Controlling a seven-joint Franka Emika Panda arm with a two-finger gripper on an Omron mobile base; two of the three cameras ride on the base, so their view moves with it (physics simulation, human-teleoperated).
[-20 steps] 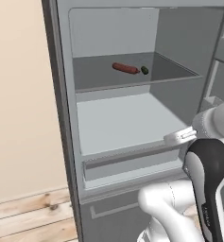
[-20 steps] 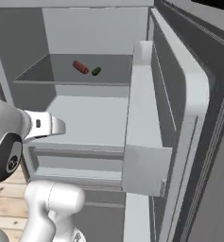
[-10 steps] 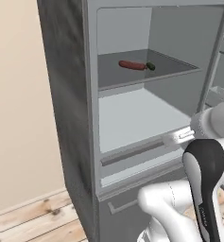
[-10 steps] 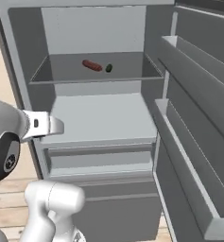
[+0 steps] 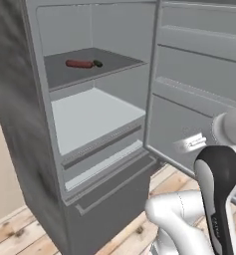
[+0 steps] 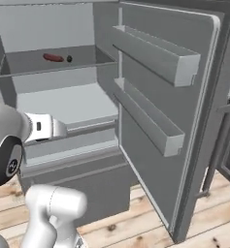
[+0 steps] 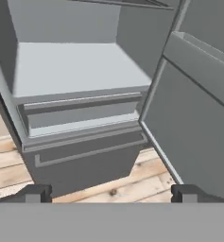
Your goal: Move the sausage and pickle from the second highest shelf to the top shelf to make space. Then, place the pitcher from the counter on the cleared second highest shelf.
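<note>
The sausage [image 5: 78, 63] [image 6: 53, 57] lies on the dark grey top shelf [image 5: 117, 61] [image 6: 24, 64] of the open fridge. The pickle [image 5: 97, 63] [image 6: 69, 59] lies just beside one end of it. Below them the pale second highest shelf [image 5: 89, 114] [image 6: 63, 104] [image 7: 75, 66] is bare. My gripper [image 7: 111, 193] is open with nothing between its fingers. It hangs low in front of the fridge, well short of both shelves, facing the pale shelf and the drawer under it. The pitcher and the counter are out of view.
The fridge door [image 6: 184, 121] [image 5: 199, 89] stands open on the right, its bins [image 6: 155, 58] jutting inward. A drawer front [image 7: 85, 113] sits under the pale shelf. The fridge's dark side wall [image 5: 15, 124] is at left. Wooden floor [image 6: 136, 218] lies below.
The whole picture has shifted, so the base has moved: the fridge now sits further left and the open door takes up more of the right. Sausage and pickle keep their place on the dark shelf.
</note>
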